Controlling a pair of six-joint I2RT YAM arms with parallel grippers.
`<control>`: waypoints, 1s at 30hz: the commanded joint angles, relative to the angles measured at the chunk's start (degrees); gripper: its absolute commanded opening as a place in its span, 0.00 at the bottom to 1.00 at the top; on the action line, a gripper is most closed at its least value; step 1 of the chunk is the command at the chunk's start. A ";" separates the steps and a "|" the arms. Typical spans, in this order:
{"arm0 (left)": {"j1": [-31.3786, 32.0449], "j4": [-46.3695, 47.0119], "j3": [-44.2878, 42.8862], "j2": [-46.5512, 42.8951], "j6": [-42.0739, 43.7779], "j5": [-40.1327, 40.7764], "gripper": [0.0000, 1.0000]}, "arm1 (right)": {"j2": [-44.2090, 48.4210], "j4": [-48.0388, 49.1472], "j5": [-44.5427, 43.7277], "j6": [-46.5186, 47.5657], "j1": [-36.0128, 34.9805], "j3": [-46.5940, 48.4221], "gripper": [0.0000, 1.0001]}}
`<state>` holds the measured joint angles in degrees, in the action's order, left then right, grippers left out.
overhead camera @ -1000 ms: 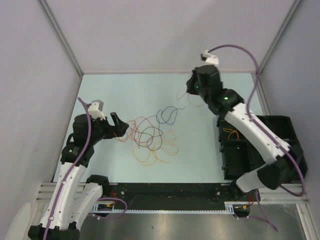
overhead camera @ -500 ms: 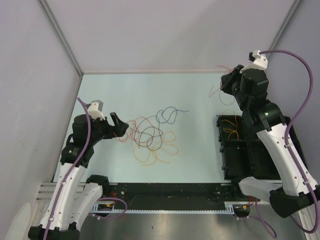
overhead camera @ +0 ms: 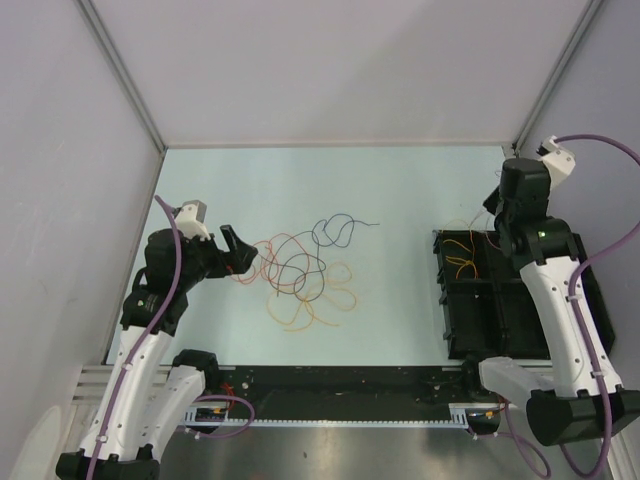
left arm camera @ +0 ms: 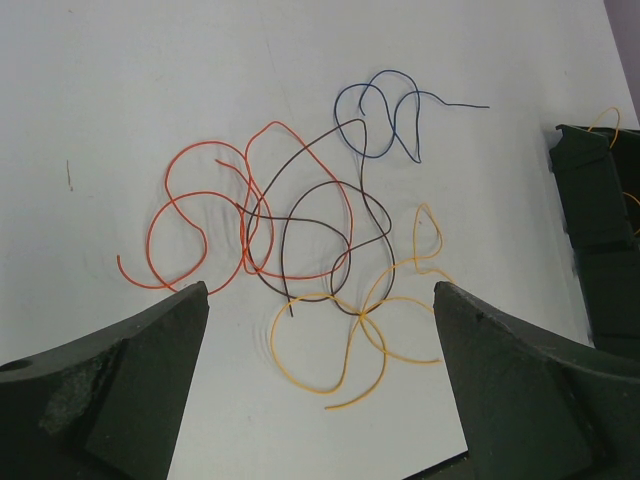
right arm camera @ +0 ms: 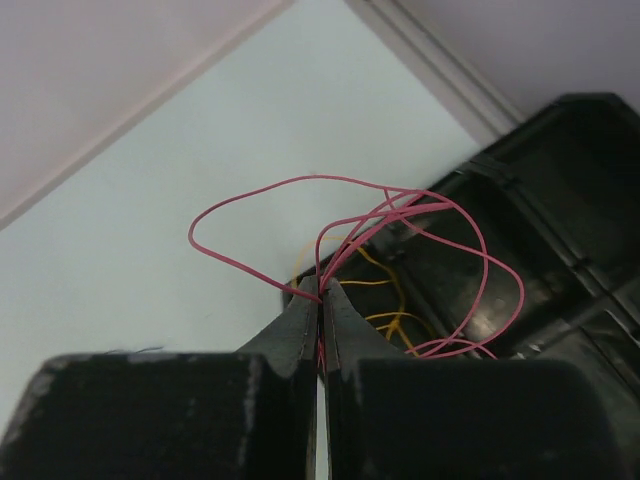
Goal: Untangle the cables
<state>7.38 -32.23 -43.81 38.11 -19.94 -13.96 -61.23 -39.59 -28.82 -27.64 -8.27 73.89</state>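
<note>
A tangle of cables lies on the table: an orange-red one [left arm camera: 272, 124], a dark brown-black one [left arm camera: 330, 185], a dark blue one [left arm camera: 385, 75] and a yellow one [left arm camera: 300, 297]. The same tangle shows in the top view [overhead camera: 300, 270]. My left gripper [left arm camera: 320, 290] is open and empty, just left of the tangle in the top view [overhead camera: 243, 255]. My right gripper [right arm camera: 320, 292] is shut on a looping pink-red cable [right arm camera: 320, 178] and holds it above the black bin's far left corner [overhead camera: 497, 210].
A black compartmented bin [overhead camera: 500, 320] stands at the right and holds a yellow cable [right arm camera: 385, 283] in its far compartment. White walls enclose the table on three sides. A black rail runs along the near edge.
My right arm has swung right from the back middle of the table to above the bin, carrying the pink-red cable. The left arm and the tangle have not moved.
</note>
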 commanded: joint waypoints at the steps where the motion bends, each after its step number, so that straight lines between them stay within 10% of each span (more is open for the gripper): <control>1: 0.27 1.64 0.13 -0.84 0.52 -1.07 1.00 | 1.38 -1.63 -6.16 -2.94 4.83 -3.48 0.00; 30: 0.36 1.73 0.22 -0.32 0.43 -1.25 1.00 | -10.04 16.56 0.16 -3.39 19.61 -18.87 0.00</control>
<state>7.64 -32.23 -43.81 37.85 -19.94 -14.00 -69.23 -27.88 -30.26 -30.44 11.05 56.12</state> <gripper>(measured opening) 0.996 0.014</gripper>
